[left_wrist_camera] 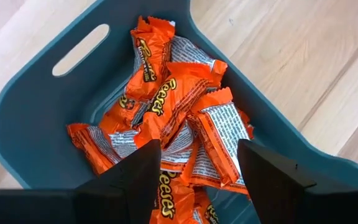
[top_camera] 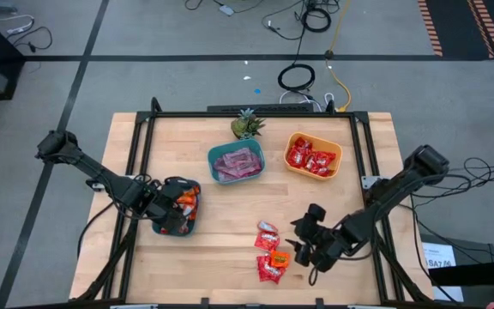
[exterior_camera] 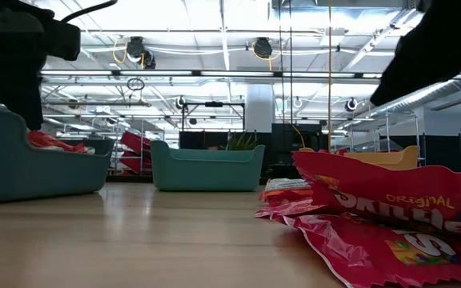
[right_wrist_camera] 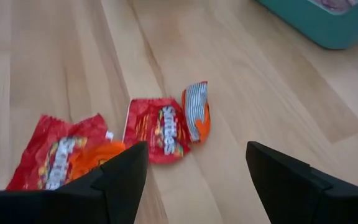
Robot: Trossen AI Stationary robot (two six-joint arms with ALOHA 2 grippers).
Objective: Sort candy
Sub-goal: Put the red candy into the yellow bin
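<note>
Loose candy [top_camera: 270, 253] in red and orange wrappers lies on the wooden table near its front edge. My right gripper [top_camera: 303, 247] hangs open just right of that pile. The right wrist view shows a red packet [right_wrist_camera: 160, 137] and an orange one [right_wrist_camera: 196, 112] ahead of my right gripper [right_wrist_camera: 197, 155]. My left gripper [top_camera: 171, 210] stands open over the dark teal bowl [top_camera: 191, 225] at the table's left. That bowl holds orange candy [left_wrist_camera: 173, 99], which lies below my left gripper [left_wrist_camera: 197, 152].
A lighter teal bowl [top_camera: 214, 156] holds pink candy and an orange bowl [top_camera: 337, 154] holds red candy; both stand at the far middle of the table. A small green plant [top_camera: 247, 125] stands behind them. Black frame rails [top_camera: 144, 137] run along the table's sides.
</note>
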